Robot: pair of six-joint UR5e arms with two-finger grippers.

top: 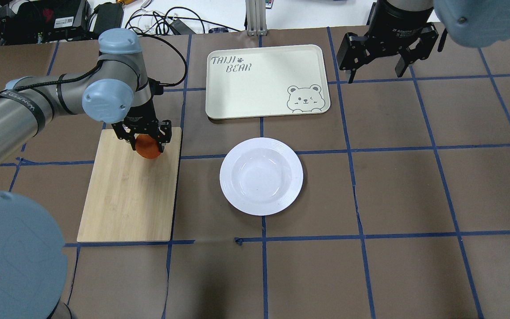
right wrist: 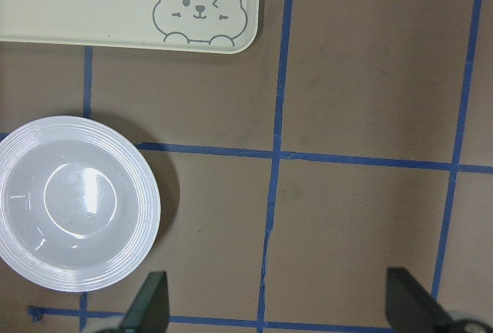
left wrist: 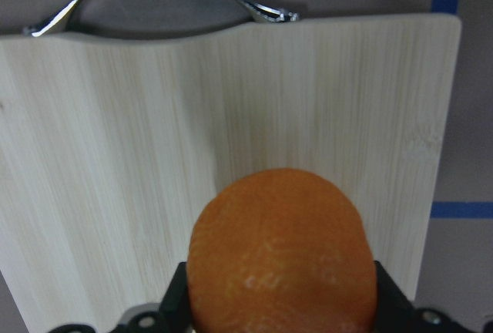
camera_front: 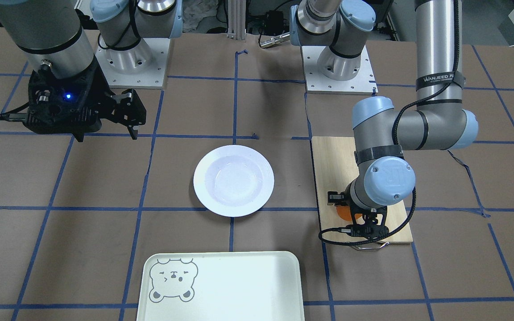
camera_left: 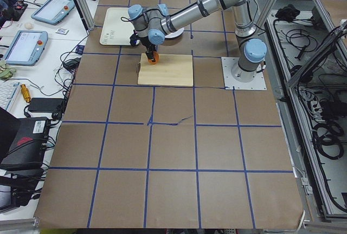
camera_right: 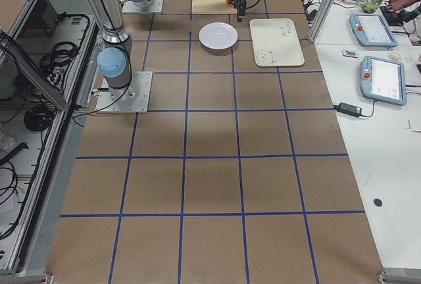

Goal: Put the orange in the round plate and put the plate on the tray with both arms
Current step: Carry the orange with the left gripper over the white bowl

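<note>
With left gripper (top: 145, 142) clamped on the orange (left wrist: 281, 260), right gripper (top: 376, 73) agape and empty, carry across to the round plate (top: 261, 177) alongside; release low.

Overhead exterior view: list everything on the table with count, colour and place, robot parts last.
orange: one, bright orange, at the cutting board's far end, in the left gripper.
round plate: one, white, table centre, nothing in it.
tray: one, pale cream-green with a grey bear, beyond the plate.
cutting board: one, bamboo, on the plate's left.
table: one, brown with blue tape grid.
left gripper: one, black, fingers closed on the orange.
right gripper: one, black, fingers apart, right of the tray.
</note>
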